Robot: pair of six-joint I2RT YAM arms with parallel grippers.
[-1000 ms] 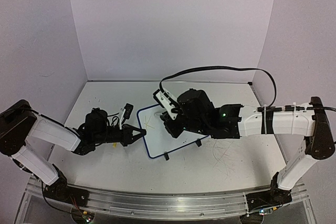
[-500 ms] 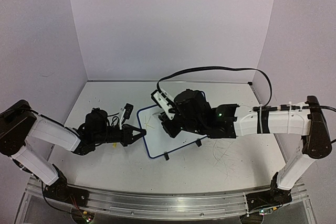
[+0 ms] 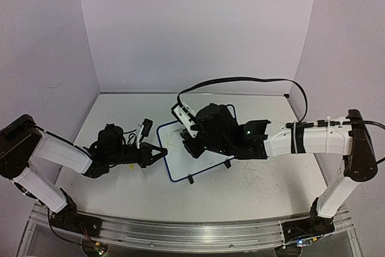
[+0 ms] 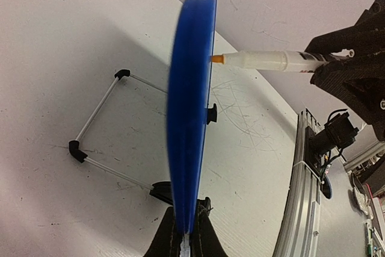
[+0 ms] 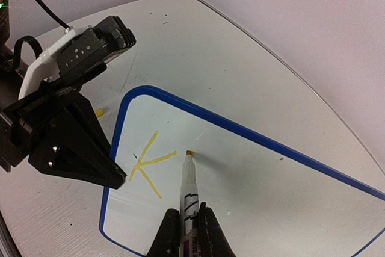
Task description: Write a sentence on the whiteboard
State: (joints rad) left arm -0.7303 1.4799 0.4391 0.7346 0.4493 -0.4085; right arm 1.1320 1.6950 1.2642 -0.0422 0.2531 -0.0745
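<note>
Top external: left gripper (image 3: 159,151) clenched on whiteboard (image 3: 180,162) edge at table (image 3: 114,191) centre. Sentence (image 5: 147,164) barely begun: yellow K only. Marker (image 5: 188,179) tip on board beside K, gripped by right gripper (image 5: 187,218), nudged leftward over last second; second letter likely starting.

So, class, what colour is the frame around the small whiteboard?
The whiteboard frame is blue, clearest in the right wrist view.

The whiteboard (image 3: 180,162) is a small white rectangle with a thin dark-blue frame, rounded corners and black stand feet. It stands on the table (image 3: 120,191), propped at a tilt on its wire stand. The sentence (image 5: 146,164) consists of a single yellow K-shaped mark near the board's left edge.
</note>
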